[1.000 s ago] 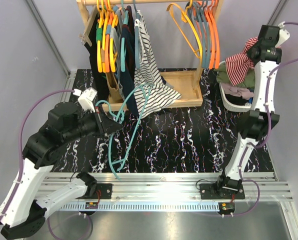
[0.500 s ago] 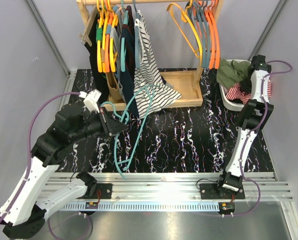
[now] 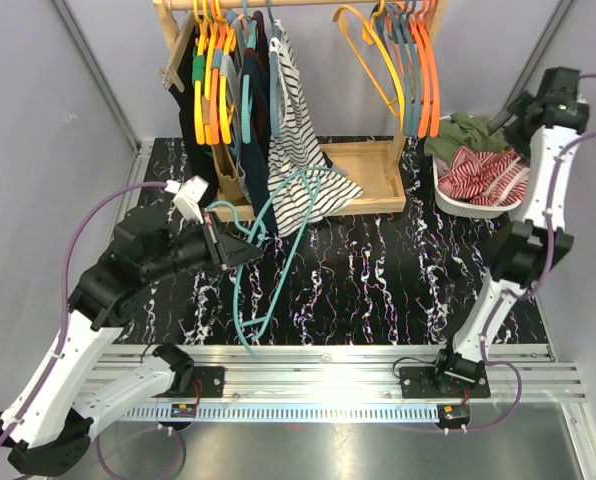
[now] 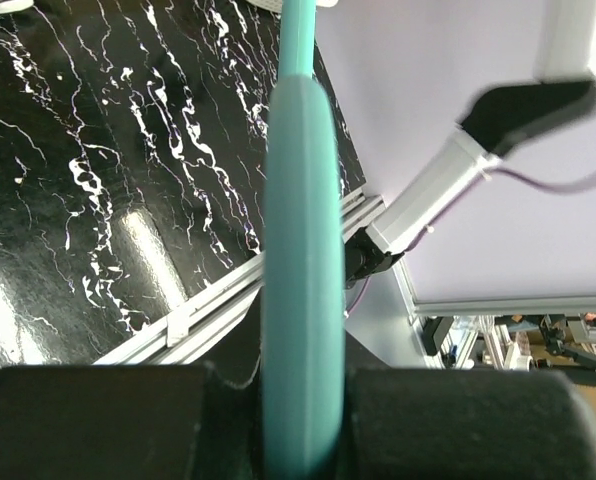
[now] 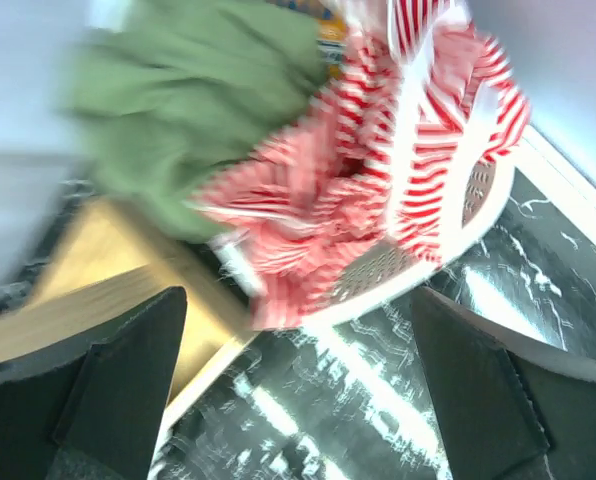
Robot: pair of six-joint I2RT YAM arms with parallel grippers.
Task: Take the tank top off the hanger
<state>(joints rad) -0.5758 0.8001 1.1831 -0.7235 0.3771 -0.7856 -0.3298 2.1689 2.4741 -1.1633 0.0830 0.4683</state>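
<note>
Over the marbled table (image 3: pixel 398 270) the left gripper (image 3: pixel 243 252) pinches the bare teal hanger (image 4: pixel 300 300), the right gripper (image 5: pixel 298 390) gapes above the tank top (image 3: pixel 483 172) lying in the basket (image 3: pixel 468 208), and a careless swing could snag the hanger on the racked striped shirt (image 3: pixel 298 130).

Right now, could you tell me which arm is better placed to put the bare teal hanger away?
Left: the left gripper clamps the teal hanger; the right gripper is open by the basket.
</note>
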